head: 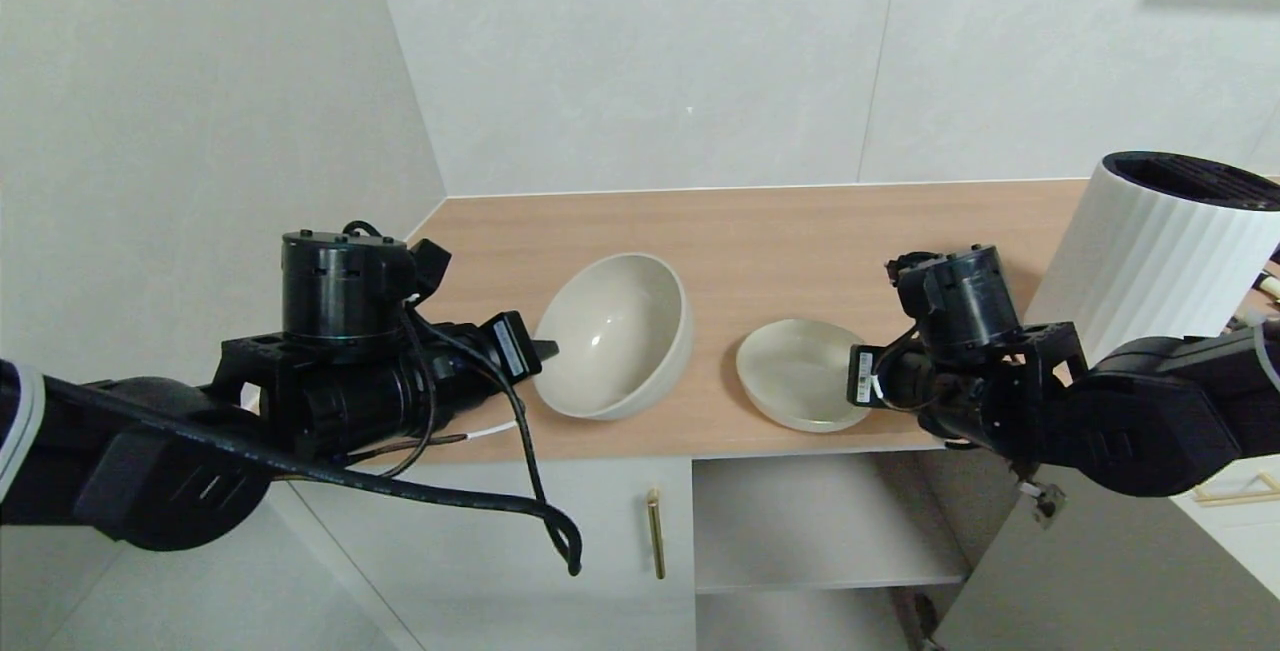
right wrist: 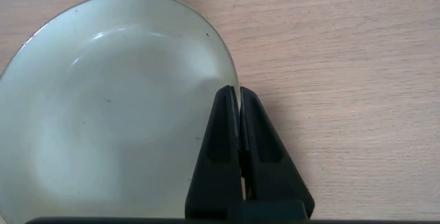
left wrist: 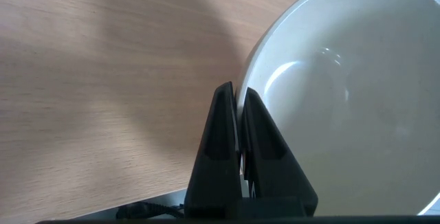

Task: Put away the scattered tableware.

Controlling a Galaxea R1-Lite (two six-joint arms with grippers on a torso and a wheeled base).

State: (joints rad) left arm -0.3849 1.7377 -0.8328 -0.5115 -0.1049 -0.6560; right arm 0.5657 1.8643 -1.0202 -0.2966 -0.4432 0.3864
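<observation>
A large cream bowl [head: 615,336] is tipped on its side on the wooden counter [head: 800,231], its opening facing up and left. My left gripper [head: 545,346] is shut on the bowl's left rim; the left wrist view has the rim pinched between the fingers [left wrist: 221,114], with the bowl [left wrist: 344,100] beyond them. A smaller cream plate [head: 800,373] lies near the counter's front edge. My right gripper [head: 857,376] is shut on its right rim, and in the right wrist view the plate [right wrist: 117,100] has its edge running in between the closed fingers [right wrist: 254,121].
A tall white ribbed container [head: 1160,251] stands at the right end of the counter. Below the counter are a closed cabinet door with a brass handle [head: 653,531] and an open shelf [head: 820,521]. Tiled walls close off the back and left.
</observation>
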